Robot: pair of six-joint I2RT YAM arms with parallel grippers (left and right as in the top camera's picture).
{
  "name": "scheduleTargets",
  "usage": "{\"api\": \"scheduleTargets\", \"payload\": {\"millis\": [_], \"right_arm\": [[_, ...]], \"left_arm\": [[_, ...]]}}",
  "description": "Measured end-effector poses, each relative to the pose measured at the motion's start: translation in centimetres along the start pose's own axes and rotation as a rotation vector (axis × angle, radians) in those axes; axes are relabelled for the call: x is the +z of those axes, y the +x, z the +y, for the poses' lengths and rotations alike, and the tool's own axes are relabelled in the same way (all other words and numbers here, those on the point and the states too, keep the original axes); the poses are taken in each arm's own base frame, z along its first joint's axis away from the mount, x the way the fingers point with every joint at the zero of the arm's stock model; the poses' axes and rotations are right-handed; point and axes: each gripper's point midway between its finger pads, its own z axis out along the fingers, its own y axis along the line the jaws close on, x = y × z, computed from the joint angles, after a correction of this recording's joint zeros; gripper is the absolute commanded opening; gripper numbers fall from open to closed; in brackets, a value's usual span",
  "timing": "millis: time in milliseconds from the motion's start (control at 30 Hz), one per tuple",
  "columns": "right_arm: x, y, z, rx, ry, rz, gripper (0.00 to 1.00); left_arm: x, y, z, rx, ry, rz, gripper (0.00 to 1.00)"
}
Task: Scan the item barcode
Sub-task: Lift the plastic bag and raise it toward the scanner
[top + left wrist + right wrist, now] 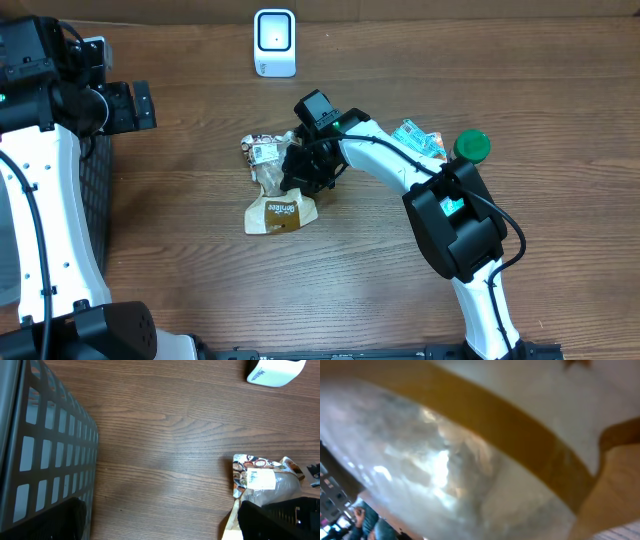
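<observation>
The item is a crinkled snack bag [272,205] with a clear silver body, a brown band and a tan bottom, lying mid-table. Its patterned top with a white label [260,479] shows in the left wrist view. My right gripper [300,165] is down on the bag's middle, shut on it. The bag [470,460] fills the right wrist view and hides the fingers. The white scanner [275,42] stands at the far edge, apart from the bag. My left gripper [130,105] hovers at the far left, open and empty [162,525].
A dark mesh basket [45,450] stands at the left edge beside the left arm. A teal packet [418,137] and a green round lid [472,146] lie to the right of the right arm. The scanner's base [272,372] shows at the left wrist view's top.
</observation>
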Motion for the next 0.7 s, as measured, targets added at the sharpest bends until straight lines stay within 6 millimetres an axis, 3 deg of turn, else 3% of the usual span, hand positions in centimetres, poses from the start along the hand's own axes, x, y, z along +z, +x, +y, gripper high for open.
{"api": "scheduleTargets", "payload": {"millis": [200,367,533,600,700], "right_arm": [[-0.7,0.2,-0.5,-0.104,-0.016,0.026,0.04],[-4.5,-0.2,-1.6,-0.174,0.001,-0.010,0.04],[-14.5,-0.6,0.1,-0.309,-0.021,-0.192,0.04],[-18.8,0.1,1.2,-0.373,-0.032,-0.278,0.04],[-23.1,1.9,2.7,-0.467,-0.043,-0.360,0.04]], "left_arm": [[0.0,0.0,0.0,0.000,0.000,0.000,1.00],[0.0,0.0,0.0,0.000,0.000,0.000,0.99],[0.0,0.0,0.0,0.000,0.000,0.000,0.99],[0.0,0.0,0.0,0.000,0.000,0.000,1.00],[0.0,0.0,0.0,0.000,0.000,0.000,0.99]]}}
